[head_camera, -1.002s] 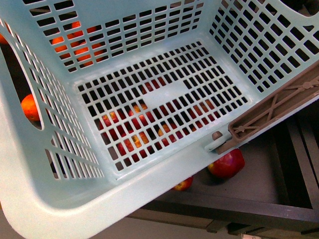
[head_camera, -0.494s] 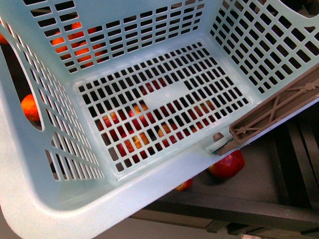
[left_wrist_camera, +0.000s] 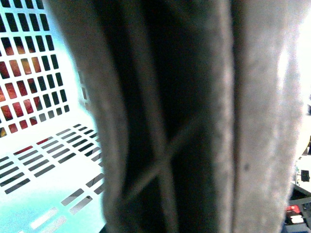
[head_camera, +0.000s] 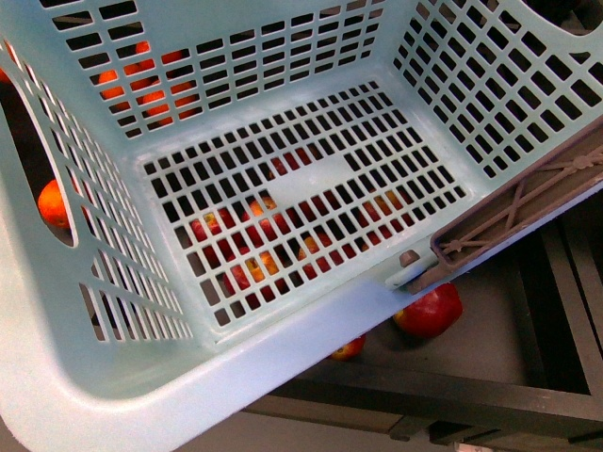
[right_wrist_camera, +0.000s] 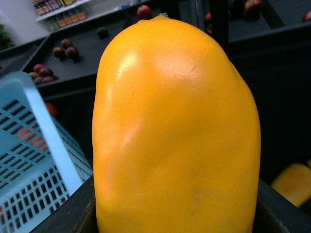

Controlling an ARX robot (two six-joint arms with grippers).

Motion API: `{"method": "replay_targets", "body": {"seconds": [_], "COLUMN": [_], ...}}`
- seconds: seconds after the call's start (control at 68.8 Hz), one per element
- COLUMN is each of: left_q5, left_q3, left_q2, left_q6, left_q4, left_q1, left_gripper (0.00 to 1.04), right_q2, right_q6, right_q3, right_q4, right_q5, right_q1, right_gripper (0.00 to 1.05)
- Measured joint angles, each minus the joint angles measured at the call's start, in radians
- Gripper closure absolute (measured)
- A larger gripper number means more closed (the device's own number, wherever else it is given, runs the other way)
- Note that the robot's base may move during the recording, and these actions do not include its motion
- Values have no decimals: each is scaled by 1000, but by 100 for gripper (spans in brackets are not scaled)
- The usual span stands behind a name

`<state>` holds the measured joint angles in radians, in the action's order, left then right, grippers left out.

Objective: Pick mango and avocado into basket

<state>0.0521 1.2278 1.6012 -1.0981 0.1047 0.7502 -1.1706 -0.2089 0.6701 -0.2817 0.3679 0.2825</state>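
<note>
Mango right up close: smooth, glossy, yellow-orange all over, standing on end, pinched low down between dark fingers, outside the basket and near its wall. Basket's light teal, slotted on walls and floor, tipped at an angle, brown handle lying along its right rim.

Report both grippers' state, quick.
Left gripper: not in view; only the blurred basket handle shows.
Right gripper: closed on the mango.

Right claw tight around mango
</note>
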Motion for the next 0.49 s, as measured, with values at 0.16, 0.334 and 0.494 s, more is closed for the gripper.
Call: {"method": "replay_targets", "body": {"seconds": [0.16, 0.334, 0.494], "left_q5": [1, 0, 0], "left_q3": [0, 0, 0], "left_q2": [0, 0, 0], "left_q6": [0, 0, 0], "left_q4": [0, 0, 0], "left_q1": [0, 0, 0], "left_gripper": [92, 92, 92], "right_q2": [-44, -156, -216], "right_q6": [-34, -33, -32], "right_q3": [47, 102, 130], "right_q4": [-28, -63, -64], "right_q5": [-138, -248, -298], "right_q1": [-234, -410, -459], "right_gripper": [47, 47, 47]}}
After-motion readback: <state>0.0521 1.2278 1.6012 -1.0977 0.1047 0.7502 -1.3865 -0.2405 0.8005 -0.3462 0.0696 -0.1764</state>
